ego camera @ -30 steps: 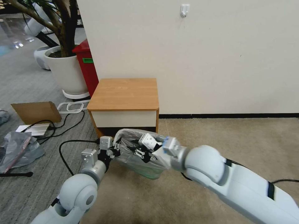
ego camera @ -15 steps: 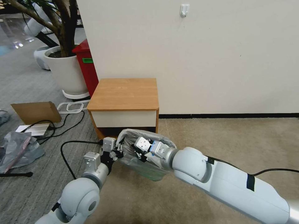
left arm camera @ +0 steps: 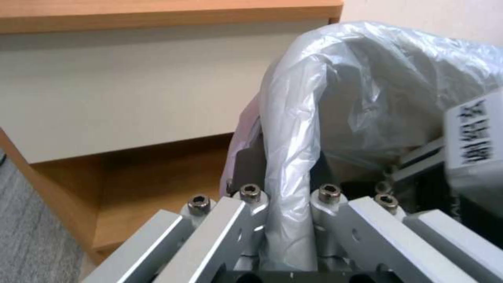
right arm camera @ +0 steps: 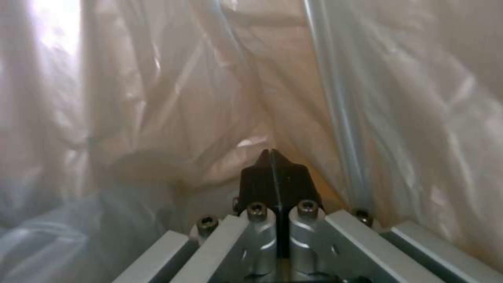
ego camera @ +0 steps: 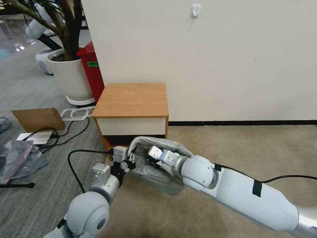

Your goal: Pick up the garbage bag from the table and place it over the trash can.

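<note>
The garbage bag (ego camera: 165, 145), thin grey film, is held open in the air in front of the table (ego camera: 132, 99). My left gripper (ego camera: 131, 159) is shut on the bag at the left edge of its open mouth. In the left wrist view the bag (left arm camera: 325, 98) folds between the left gripper's (left arm camera: 287, 169) fingers, with a pink band (left arm camera: 242, 129) beside them. My right gripper (ego camera: 151, 161) reaches inside the bag. Its black fingertips (right arm camera: 272, 157) are shut together against the film (right arm camera: 183, 98).
Left of the table stand a red bin (ego camera: 89, 71) and a white plant pot (ego camera: 71, 77). Cardboard (ego camera: 39, 119), black cables (ego camera: 74, 155) and a grey plastic sheet (ego camera: 18, 158) lie on the grey floor at left. Beige carpet (ego camera: 264, 148) is open at right.
My right arm has pushed deeper into the bag, toward the left. The left gripper shifted slightly right and forward with the bag. The bag's mouth now sits slightly further right.
</note>
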You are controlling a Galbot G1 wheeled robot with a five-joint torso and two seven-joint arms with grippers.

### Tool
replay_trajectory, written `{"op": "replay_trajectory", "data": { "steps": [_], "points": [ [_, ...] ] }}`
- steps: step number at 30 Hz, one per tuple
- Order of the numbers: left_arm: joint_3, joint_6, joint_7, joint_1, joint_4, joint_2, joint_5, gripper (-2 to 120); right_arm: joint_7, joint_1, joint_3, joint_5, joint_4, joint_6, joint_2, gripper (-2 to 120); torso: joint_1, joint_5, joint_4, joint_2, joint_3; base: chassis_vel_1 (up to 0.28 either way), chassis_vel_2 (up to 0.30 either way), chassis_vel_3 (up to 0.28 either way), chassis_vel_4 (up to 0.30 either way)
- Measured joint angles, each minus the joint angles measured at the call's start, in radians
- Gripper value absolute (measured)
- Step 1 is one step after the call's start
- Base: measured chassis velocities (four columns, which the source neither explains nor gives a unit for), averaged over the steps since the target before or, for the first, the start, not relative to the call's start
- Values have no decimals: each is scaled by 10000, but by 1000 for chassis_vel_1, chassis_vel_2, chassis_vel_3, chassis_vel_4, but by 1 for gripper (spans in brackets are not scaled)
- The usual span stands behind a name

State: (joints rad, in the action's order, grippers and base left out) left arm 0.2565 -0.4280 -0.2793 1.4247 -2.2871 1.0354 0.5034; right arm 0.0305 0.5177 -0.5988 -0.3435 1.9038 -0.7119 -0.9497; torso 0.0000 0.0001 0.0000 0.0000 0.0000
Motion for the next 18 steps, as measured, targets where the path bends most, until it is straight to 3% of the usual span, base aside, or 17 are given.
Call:
{"op": "replay_trajectory", "data": {
  "steps": [18],
  "points": [
    [-268,92,125,-264,-33,82,-97,4,85,-100,-295,-253,-649,11,-141,0,0,0,0,0,0,0,0,0,0]
  ]
}}
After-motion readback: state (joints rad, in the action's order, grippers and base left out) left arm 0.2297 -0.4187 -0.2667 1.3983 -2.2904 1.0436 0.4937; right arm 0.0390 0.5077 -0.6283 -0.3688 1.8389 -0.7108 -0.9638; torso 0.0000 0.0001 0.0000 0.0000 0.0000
